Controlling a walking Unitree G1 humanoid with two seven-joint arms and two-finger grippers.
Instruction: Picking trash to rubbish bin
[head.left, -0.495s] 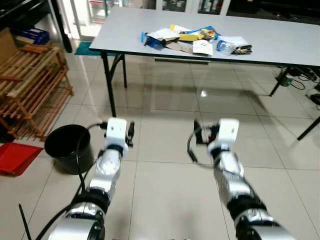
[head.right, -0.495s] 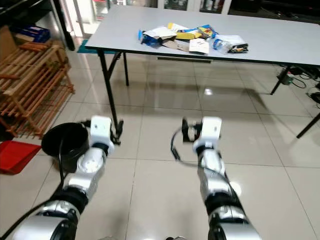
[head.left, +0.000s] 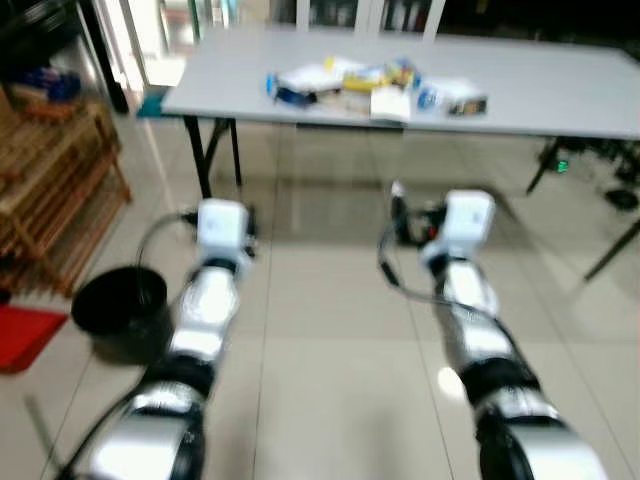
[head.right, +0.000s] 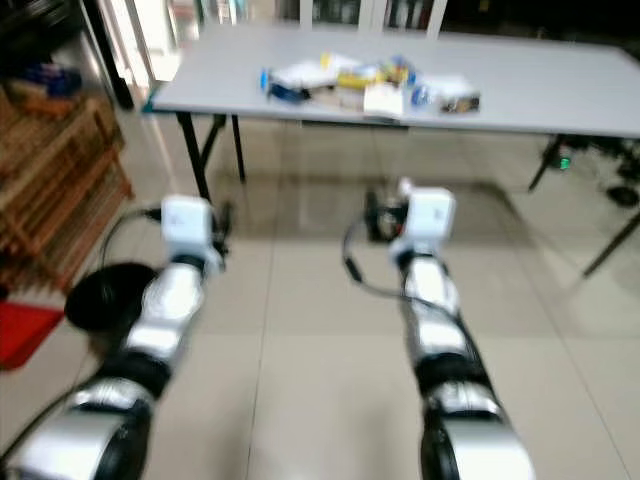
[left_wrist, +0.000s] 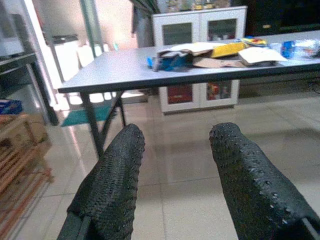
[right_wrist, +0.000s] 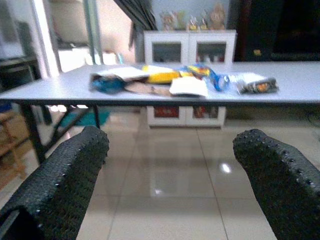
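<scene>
Two silver arms stretched forward above the tiled floor (head.left: 330, 380), left gripper (left_wrist: 175, 165) and right gripper (right_wrist: 170, 170) jaws wide, empty, facing the trash-strewn grey worktop (head.left: 560, 90); round black bin (head.left: 120, 310) beside the left arm.

Head views are pretty smeared, so the trash (head.left: 372, 86) on the table (head.left: 560, 100) is just colored blobs. Bin (head.right: 100, 296) sits half behind the left arm, and the shelf (head.left: 50, 190) runs off the edge.

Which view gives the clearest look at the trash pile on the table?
The right wrist view: the trash pile sits centred between the open right gripper fingers, with wrappers distinguishable. The left wrist view shows it off to one side; both eye views show it from above, small and blurred.
</scene>
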